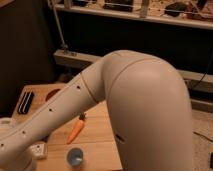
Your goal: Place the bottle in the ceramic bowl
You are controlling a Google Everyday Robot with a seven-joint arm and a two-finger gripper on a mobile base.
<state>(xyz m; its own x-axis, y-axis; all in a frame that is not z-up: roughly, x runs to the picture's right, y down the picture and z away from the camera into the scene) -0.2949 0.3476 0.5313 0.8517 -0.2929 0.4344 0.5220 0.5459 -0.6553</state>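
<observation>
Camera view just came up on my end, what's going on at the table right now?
The robot's arm reaches down across the table toward its near left corner. The gripper is out of sight past the arm's lower end. A white end of the bottle shows on the table beside the arm, not yet in the ceramic bowl, which sits half hidden at the far side. A carrot and a blue cup lie nearby.

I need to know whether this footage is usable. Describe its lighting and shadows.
Camera view: warm, dim light. The background behind the table is nearly black. The pale arm is the brightest thing and darkens the wood left of the carrot. The bottle peeks out from under it. The gripper, at the arm's end toward the lower left corner, is out of sight.
</observation>
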